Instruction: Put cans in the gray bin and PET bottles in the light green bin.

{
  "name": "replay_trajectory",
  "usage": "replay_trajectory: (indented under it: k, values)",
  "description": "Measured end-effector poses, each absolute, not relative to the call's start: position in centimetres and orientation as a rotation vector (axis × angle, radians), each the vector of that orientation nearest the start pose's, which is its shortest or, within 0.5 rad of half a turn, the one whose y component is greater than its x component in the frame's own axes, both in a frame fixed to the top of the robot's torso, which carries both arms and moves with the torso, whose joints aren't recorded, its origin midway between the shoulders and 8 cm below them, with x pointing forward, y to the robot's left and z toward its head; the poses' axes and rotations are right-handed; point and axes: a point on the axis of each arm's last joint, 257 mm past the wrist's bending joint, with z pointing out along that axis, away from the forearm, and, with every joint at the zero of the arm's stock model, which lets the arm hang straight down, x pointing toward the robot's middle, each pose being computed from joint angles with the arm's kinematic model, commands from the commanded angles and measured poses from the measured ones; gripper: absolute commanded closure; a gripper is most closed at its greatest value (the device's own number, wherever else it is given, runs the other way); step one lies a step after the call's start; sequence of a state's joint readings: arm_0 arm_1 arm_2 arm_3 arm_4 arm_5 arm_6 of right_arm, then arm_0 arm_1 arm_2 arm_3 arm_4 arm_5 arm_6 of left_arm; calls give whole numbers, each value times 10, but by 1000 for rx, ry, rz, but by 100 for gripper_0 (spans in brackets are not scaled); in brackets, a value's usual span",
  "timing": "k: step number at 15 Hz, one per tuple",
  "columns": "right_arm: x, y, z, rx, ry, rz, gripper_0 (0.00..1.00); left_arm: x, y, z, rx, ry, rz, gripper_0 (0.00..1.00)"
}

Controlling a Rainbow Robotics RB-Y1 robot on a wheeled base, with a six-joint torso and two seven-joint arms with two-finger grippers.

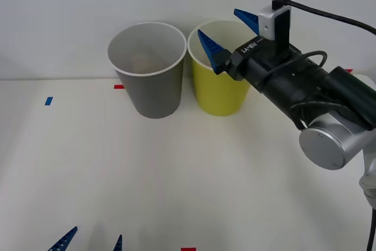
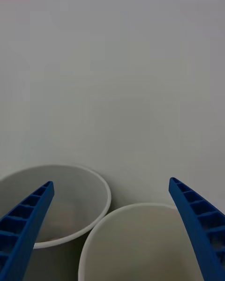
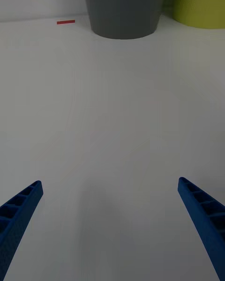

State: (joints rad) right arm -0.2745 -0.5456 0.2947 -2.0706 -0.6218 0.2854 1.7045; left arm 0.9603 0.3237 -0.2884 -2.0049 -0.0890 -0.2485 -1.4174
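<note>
**Right gripper spread above the light green bin**

The right gripper (image 1: 229, 33) hangs over the mouth of the light green bin (image 1: 218, 95), its blue fingers (image 1: 210, 48) spread wide with nothing between them. From the right wrist, the two fingers (image 2: 26, 215) frame both white rims from above, the green bin's mouth nearer and the gray bin (image 2: 70, 210) just beside it. The gray bin (image 1: 150, 92) stands on the white table (image 1: 176, 174) immediately to the left of the green one, the two nearly touching. A pale, faint shape lies inside the gray bin; what it is cannot be told. The left gripper (image 1: 91, 240) waits low at the near table edge, fingers (image 3: 18, 210) apart and empty, facing the bins
</note>
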Motion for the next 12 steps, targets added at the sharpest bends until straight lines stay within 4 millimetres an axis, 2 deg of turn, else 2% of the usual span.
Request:
replay_trajectory:
  k: [1, 4, 6, 8, 12]
  values:
    - [494, -83, 8, -538, 1251, 357, 17, 235, 220, -335, 153, 1873, -76, 0]
    - [475, -120, -20, -458, 1275, 337, 17, 235, 220, -335, 153, 1873, -76, 0]
    - [464, -138, -49, -416, 1324, 328, 17, 235, 220, -335, 153, 1873, -76, 0]
    - [456, -154, -74, -383, 1371, 315, 17, 235, 220, -335, 153, 1873, -76, 0]
    - [449, -169, -96, -317, 1420, 308, 17, 235, 220, -335, 153, 1873, -76, 0]
